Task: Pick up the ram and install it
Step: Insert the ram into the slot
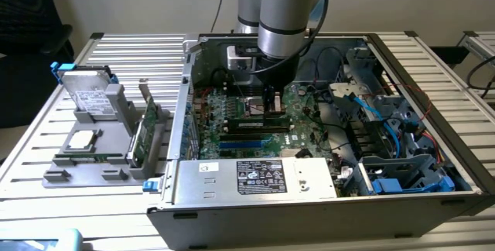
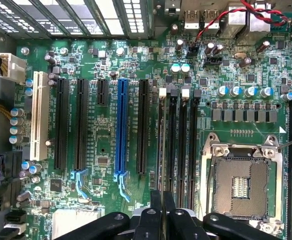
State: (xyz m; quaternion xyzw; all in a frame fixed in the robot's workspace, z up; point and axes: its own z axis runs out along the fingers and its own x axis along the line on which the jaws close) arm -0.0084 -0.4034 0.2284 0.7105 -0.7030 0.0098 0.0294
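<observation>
Gripper (image 2: 162,216) fingers closed on the ram (image 1: 259,125), which stands upright at 1 memory slot on the motherboard (image 2: 101,145).

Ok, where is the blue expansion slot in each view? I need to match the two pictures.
Exterior view: the blue slot lies just behind the power supply box, near the picture's middle.
Wrist view: the blue slot runs lengthwise between black slots.
Shared landmark: the memory slots lie parallel to it, one black slot over, in both views.
</observation>
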